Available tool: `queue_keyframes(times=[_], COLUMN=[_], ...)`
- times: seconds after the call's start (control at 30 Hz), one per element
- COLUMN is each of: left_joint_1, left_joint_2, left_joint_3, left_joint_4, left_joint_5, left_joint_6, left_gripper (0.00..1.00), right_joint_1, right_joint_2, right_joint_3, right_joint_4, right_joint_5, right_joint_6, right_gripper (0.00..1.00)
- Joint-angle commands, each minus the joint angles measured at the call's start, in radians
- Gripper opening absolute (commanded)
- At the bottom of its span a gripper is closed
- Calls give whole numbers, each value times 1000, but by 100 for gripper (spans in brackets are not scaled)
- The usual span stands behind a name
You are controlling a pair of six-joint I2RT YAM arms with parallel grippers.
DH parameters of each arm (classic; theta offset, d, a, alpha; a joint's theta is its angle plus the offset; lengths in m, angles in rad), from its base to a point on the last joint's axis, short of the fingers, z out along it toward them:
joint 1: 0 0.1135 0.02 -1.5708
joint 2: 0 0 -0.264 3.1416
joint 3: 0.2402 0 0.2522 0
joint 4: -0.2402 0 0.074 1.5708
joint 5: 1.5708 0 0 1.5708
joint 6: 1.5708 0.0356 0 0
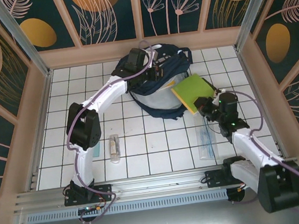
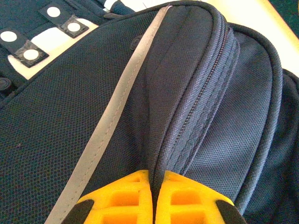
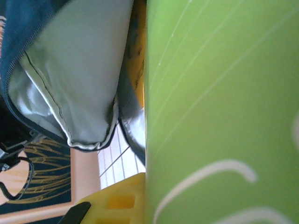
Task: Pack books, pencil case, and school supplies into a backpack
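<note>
The navy backpack [image 1: 160,84] lies at the back middle of the table, its mouth showing pale grey lining [image 3: 79,70]. My left gripper [image 1: 147,69] [image 2: 154,176] is shut on a fold of its blue fabric [image 2: 196,93] beside the zip. My right gripper [image 1: 205,105] [image 3: 146,186] is shut on the green book [image 1: 193,91] [image 3: 219,107], held tilted at the backpack's right edge. An orange-yellow edge [image 1: 185,107] [image 3: 137,51] shows against the green book; I cannot tell whether it is gripped too. The black pencil case is out of view.
A long clear sleeve [image 1: 206,140] lies on the tiles under the right arm. A small clear tube packet [image 1: 114,147] lies front left, with a pale-teal card [image 1: 97,150] beside the left arm. Wooden walls ring the table.
</note>
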Motion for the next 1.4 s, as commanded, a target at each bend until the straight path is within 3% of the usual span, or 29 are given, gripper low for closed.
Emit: queue_keyframes(times=[0.0, 0.4, 0.63, 0.8, 0.9, 0.97, 1.07, 1.2, 1.37], left_joint_1=[5, 2, 3, 3, 3, 4, 2, 4, 4], left_joint_2=[-34, -45, -50, -55, -60, -58, -55, -44, -32], left_joint_3=[48, -10, -12, -23, -38, -39, -39, -34, -38], left_joint_4=[110, 162, 192, 215, 236, 241, 254, 275, 295], left_joint_5=[70, 97, 118, 117, 105, 92, 76, 76, 82], left_joint_6=[-82, -120, -160, -184, -197, -201, -208, -225, -249], left_gripper=[0, 0, 0, 0, 0, 0, 0, 0, 0], right_joint_1=[52, 184, 239, 277, 280, 277, 275, 261, 224], right_joint_2=[111, 725, 1040, 1143, 1140, 1107, 1009, 847, 667], right_joint_3=[35, 443, 665, 804, 813, 787, 717, 583, 463], right_joint_4=[283, 588, 640, 515, 429, 376, 248, 140, -35], right_joint_5=[29, 71, 149, 248, 280, 275, 278, 280, 251], right_joint_6=[94, 82, 198, 244, 295, 308, 294, 240, 110], right_gripper=[0, 0, 0, 0, 15, 41, 65, 76, 78])
